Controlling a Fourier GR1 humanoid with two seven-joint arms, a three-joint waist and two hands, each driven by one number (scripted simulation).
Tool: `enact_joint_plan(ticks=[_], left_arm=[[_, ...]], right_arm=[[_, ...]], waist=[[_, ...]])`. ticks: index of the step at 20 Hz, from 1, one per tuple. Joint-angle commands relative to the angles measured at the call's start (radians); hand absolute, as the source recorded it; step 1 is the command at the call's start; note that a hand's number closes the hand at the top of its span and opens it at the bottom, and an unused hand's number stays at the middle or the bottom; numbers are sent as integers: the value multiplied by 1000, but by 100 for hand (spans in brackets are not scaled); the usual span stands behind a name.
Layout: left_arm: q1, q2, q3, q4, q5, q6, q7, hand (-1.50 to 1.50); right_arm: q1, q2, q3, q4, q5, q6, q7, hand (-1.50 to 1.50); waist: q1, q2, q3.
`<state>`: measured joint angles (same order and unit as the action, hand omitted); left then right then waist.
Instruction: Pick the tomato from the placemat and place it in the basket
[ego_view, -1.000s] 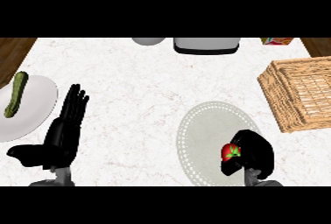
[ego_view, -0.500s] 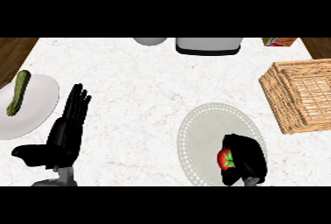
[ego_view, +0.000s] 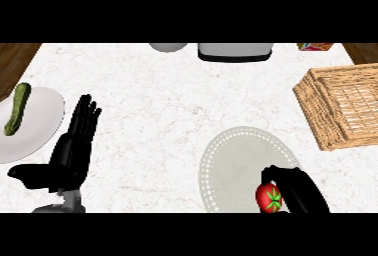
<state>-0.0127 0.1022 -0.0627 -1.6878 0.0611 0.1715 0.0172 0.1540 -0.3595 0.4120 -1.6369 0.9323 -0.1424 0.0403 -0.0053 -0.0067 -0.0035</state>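
A red tomato (ego_view: 269, 199) with a green stem shows at the lower edge of the head view, over the near part of the round pale placemat (ego_view: 236, 165). My right hand (ego_view: 299, 190) is curled round it, and the fingers hide its right side. The wicker basket (ego_view: 345, 107) stands at the right edge, well beyond the hand. At the lower left, my left hand (ego_view: 70, 150) rests open on the counter with its fingers pointing away.
A white plate (ego_view: 40, 120) with a green cucumber (ego_view: 16, 108) lies at the left edge. At the back stand a grey bowl (ego_view: 168, 47), a white-and-dark appliance (ego_view: 235, 51) and a small colourful box (ego_view: 315, 46). Wood shows at both back corners.
My right hand has drawn back toward the lower edge with the tomato in it, its fingers now hiding less of the tomato. The left hand has stayed put.
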Motion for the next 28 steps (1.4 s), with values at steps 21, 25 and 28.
enact_joint_plan(ticks=[21, 25, 28], left_arm=[[24, -10, 14, 31, -4, -29, -32, 0], [4, 5, 12, -25, -9, -27, 36, 0], [26, -17, 4, 16, -27, -24, -30, 0]], right_arm=[[337, -227, -711, -717, -780, 262, 54, 150], [258, -270, -806, -600, -749, 298, 28, 150], [144, -318, -873, -460, -777, 338, 8, 150]], waist=[[-3, 6, 3], [3, 6, 4], [8, 7, 3]])
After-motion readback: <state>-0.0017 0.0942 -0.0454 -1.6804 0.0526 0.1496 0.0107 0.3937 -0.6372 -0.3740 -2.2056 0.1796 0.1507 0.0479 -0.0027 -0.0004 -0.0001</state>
